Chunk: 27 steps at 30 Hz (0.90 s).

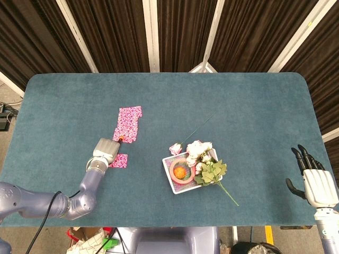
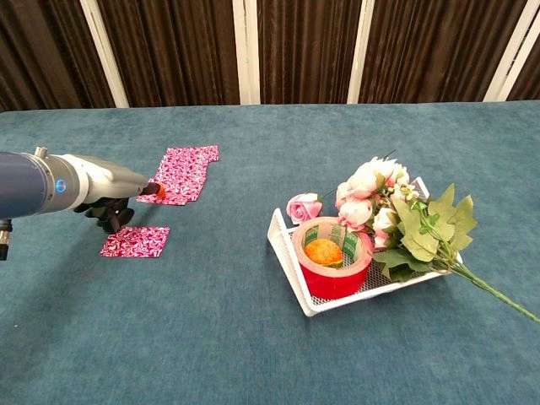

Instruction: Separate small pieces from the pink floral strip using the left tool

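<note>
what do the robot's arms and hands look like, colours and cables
The left arm is glossy blue-grey with rounded segments, a black cable along it and a small blue dot. The left robot hand is silver-backed with dark fingers. The right robot hand is white-backed with black fingers.

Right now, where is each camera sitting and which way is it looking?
Head view: sits high above, looking down on the whole teal felt table; shows the left hand with its arm and the right hand.
Chest view: sits low at the near table edge, looking forward toward the dark curtains; shows only the left hand and forearm.
Both share: the pink floral paper strip, the small cut pink piece, the white wire basket.
</note>
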Each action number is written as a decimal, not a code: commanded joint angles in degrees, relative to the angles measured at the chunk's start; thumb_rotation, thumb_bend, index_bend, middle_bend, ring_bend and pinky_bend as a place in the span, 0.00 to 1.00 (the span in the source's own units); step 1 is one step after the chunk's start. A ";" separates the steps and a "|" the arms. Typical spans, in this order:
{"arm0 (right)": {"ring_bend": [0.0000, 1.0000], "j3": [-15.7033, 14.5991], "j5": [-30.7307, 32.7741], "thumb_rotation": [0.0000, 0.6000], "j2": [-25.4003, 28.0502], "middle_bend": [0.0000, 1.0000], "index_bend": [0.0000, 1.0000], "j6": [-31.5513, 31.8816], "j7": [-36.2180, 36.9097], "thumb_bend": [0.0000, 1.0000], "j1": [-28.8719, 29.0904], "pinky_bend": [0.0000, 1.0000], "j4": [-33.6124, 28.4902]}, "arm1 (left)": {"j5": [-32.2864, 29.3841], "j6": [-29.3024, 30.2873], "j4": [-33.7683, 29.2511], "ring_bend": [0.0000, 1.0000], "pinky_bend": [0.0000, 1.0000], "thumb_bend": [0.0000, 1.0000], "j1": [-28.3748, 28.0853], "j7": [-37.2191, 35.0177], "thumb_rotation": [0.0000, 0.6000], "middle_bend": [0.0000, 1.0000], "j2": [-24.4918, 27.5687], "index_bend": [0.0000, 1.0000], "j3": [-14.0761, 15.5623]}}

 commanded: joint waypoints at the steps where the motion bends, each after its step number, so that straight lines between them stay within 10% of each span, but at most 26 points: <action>1: 0.15 -0.06 -0.14 1.00 0.06 0.05 0.00 0.07 0.04 0.37 -0.03 0.26 -0.04 | -2.38 1.07 -0.88 0.77 0.74 0.99 -0.16 1.74 1.00 0.81 0.72 0.00 0.64; 27: 0.15 -0.34 -0.61 1.00 -0.05 0.05 0.00 -0.26 -0.64 0.37 0.18 0.26 -0.56 | 1.47 1.49 -2.57 0.77 0.74 0.99 5.69 -0.30 1.00 0.81 8.58 0.00 4.25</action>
